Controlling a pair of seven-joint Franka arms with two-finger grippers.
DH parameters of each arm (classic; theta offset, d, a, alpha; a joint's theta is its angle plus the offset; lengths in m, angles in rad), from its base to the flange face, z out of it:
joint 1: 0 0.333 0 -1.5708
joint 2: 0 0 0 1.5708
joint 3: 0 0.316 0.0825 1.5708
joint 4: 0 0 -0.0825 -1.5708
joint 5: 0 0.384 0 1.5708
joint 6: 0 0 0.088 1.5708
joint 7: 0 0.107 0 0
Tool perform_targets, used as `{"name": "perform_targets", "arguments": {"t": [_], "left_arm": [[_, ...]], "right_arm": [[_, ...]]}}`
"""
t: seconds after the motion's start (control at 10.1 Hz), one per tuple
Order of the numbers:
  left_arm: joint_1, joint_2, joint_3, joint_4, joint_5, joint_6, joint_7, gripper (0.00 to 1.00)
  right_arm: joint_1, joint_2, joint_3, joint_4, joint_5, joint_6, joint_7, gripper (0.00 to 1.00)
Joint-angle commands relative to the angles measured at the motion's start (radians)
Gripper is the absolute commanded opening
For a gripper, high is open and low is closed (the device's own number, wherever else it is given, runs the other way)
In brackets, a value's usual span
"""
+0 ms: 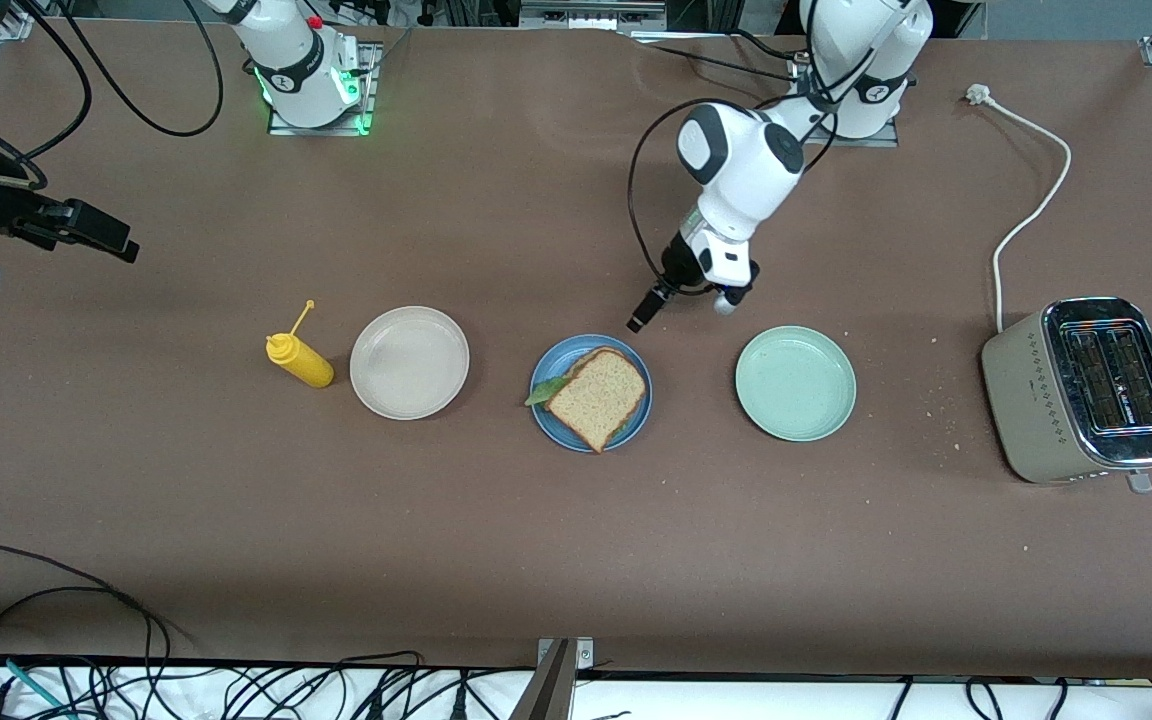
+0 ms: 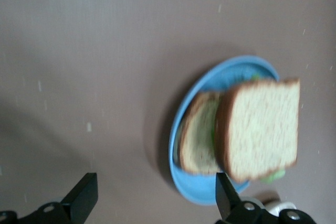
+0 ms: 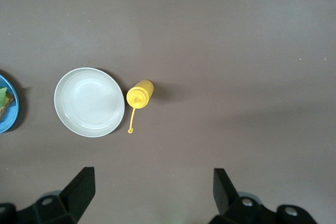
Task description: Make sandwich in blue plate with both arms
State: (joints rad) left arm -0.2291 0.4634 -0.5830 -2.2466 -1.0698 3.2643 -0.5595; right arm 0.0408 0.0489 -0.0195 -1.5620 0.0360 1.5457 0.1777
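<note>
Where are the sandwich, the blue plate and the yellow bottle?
sandwich (image 1: 597, 397): front view, middle of the top bread slice.
blue plate (image 1: 543, 418): front view, bare rim toward the right arm's end of the table.
yellow bottle (image 1: 304, 364): front view, middle of the lying body.

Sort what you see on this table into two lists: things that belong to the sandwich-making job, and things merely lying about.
Belongs to the job:
- sandwich, on the blue plate
- blue plate
- left gripper, open, over the table by the blue plate
- right gripper, open, waiting at the right arm's end

Lying about:
- beige plate
- pale green plate
- yellow squeeze bottle
- toaster
</note>
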Motion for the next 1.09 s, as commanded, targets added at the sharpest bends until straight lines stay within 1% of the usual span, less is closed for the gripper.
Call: {"name": "perform_targets", "arguments": {"t": [0.0,0.2,0.3,0.4,0.5,0.6,0.79,0.99], "left_arm": [[0.098,-0.034,-0.008,-0.033,-0.044,-0.017,0.203,0.98],[0.155,-0.034,-0.008,-0.033,-0.044,-0.018,0.346,0.99],[0.192,-0.04,-0.008,-0.042,-0.044,-0.055,0.405,0.99],[0.224,-0.073,-0.006,-0.068,-0.044,-0.107,0.464,0.99],[0.256,-0.084,-0.006,-0.076,-0.044,-0.139,0.499,0.99],[0.287,-0.097,-0.005,-0.074,-0.042,-0.184,0.536,1.0],[0.373,-0.149,0.005,-0.074,-0.027,-0.343,0.599,1.0],[0.468,-0.184,0.009,-0.071,0.087,-0.458,0.602,1.0]], "right_arm": [[0.027,-0.007,0.032,0.045,-0.089,-0.013,0.017,1.0],[0.028,-0.007,0.033,0.051,-0.09,-0.013,0.02,1.0],[0.028,-0.007,0.033,0.051,-0.091,-0.016,0.019,1.0],[0.028,-0.007,0.033,0.051,-0.09,-0.015,0.017,1.0],[0.028,-0.007,0.033,0.051,-0.088,-0.015,0.017,1.0],[0.028,-0.007,0.035,0.051,-0.088,-0.015,0.019,1.0],[0.03,-0.009,0.036,0.05,-0.087,-0.019,0.017,1.0],[0.031,-0.009,0.036,0.051,-0.087,-0.035,0.02,1.0]]}}
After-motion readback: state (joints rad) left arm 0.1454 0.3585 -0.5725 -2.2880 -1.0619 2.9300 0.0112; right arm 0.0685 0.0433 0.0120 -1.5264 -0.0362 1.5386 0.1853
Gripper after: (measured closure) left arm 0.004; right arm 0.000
